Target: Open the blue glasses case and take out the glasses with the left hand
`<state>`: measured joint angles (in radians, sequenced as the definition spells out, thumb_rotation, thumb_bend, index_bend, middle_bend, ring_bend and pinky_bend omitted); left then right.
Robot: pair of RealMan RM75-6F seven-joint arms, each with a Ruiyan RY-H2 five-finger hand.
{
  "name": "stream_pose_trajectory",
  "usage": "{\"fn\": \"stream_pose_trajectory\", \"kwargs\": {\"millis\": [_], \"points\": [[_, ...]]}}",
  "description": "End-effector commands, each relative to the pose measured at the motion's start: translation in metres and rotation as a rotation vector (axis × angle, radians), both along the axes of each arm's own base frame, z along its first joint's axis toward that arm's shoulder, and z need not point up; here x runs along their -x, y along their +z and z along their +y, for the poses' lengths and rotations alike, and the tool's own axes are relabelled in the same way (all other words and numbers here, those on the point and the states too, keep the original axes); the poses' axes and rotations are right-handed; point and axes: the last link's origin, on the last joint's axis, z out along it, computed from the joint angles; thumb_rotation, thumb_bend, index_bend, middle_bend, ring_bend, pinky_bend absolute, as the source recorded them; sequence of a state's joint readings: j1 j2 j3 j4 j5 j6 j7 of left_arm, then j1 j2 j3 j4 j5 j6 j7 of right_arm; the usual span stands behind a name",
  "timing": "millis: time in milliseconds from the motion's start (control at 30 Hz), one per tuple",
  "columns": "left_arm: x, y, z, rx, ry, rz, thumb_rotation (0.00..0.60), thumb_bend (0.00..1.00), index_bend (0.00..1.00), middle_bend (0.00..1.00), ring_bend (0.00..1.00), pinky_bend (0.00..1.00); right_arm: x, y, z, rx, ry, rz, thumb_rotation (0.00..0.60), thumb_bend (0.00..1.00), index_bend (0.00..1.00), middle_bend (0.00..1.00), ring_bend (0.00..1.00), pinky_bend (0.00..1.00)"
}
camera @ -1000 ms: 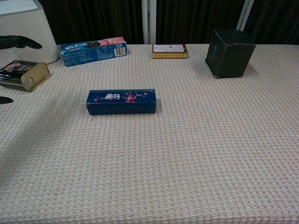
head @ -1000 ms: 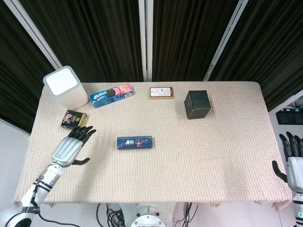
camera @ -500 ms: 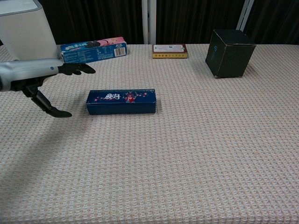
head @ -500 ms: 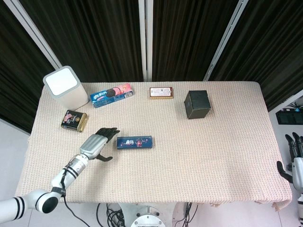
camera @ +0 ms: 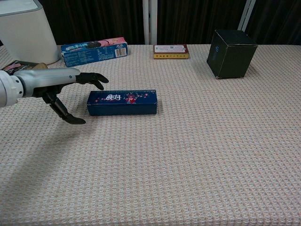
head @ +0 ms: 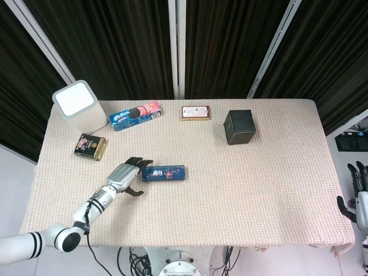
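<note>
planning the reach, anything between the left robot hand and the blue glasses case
Nothing: in the chest view only bare tablecloth separates the left robot hand from the closed blue glasses case.

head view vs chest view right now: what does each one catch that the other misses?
Only the head view shows the right hand, open, off the table's right edge, and the small tin unobstructed.

Only the chest view shows the side-on gap between the left hand and the closed blue glasses case.

Both show that open hand by the case's left end, the white box, blue-pink biscuit packet, red flat packet and dark cube box.
</note>
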<state>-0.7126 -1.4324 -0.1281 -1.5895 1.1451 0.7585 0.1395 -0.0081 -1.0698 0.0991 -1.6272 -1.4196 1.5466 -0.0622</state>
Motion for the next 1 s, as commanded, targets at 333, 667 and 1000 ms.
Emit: {"fn": "stream_pose_trajectory", "kwargs": {"millis": [333, 667, 1000], "points": [[-0.001, -0.002, -0.002, 0.003, 0.005, 0.01, 0.6, 0.21, 0.01, 0.18, 0.0, 0.05, 0.001, -0.001, -0.001, -0.006, -0.002, -0.005, 0.6, 0.3, 0.0, 0.0, 0.0, 0.0], [-0.003, -0.002, -0.003, 0.003, 0.02, 0.01, 0.6, 0.21, 0.01, 0.19, 0.0, 0.05, 0.002, -0.001, -0.002, -0.012, -0.003, -0.007, 0.6, 0.3, 0.0, 0.0, 0.0, 0.0], [-0.024, -0.003, 0.003, -0.059, 0.053, -0.018, 0.6, 0.23, 0.02, 0.06, 0.01, 0.09, 0.003, -0.002, -0.003, -0.018, -0.005, -0.007, 0.6, 0.3, 0.0, 0.0, 0.0, 0.0]]}}
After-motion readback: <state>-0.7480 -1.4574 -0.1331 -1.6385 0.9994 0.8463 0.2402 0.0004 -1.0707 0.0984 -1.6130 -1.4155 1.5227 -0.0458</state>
